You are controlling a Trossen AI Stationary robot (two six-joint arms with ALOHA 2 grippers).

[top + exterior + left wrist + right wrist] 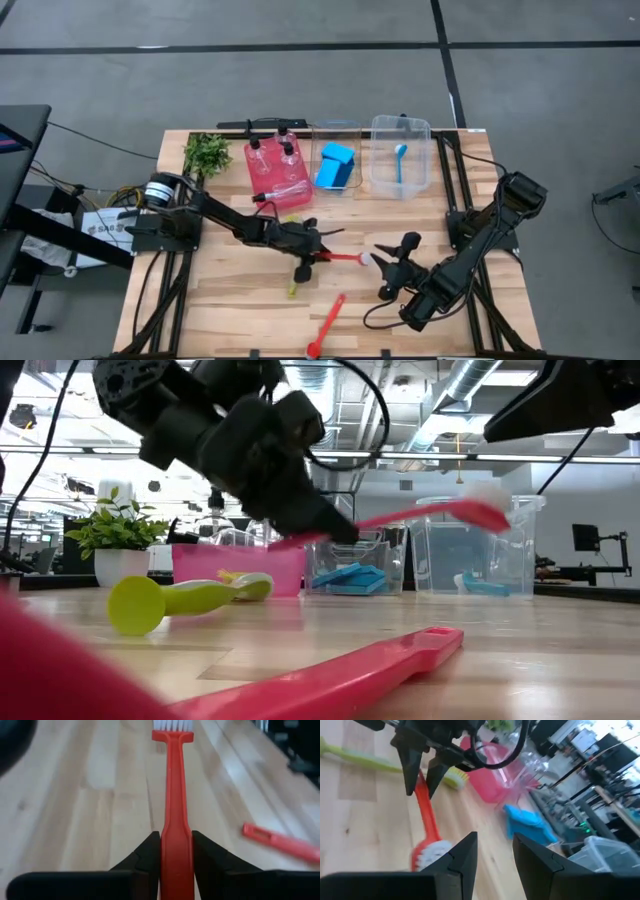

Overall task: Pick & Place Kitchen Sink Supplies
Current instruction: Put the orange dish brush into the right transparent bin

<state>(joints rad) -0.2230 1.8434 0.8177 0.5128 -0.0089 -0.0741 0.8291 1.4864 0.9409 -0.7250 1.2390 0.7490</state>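
My left gripper (308, 252) is at the table's middle, shut on a red long-handled brush (345, 257) whose white bristle head (482, 510) points toward the right arm. My right gripper (493, 851) is open and empty, just right of that head. A second red brush (326, 324) lies flat near the near edge. A yellow-green brush (180, 600) lies flat on the table under the left gripper. Clear pump bottles (285, 160) lie in a red bin, blue sponges (337, 165) in a clear bin, and a blue brush (400, 160) in another clear bin. My left gripper pinches the red brush's handle (176, 847) between its two fingers, at the end away from the bristles. The fingers come from the table's left, slanting down, and lie along the handle. The brush is lifted clear and sticks out nearly level, its head (172, 725) a little higher.
The red bin (262, 180), the sponge bin (352, 130) and the right clear bin (425, 150) stand in a row along the far edge, with a leafy plant (207, 152) to their left. Bare wood lies at the near left of the table.
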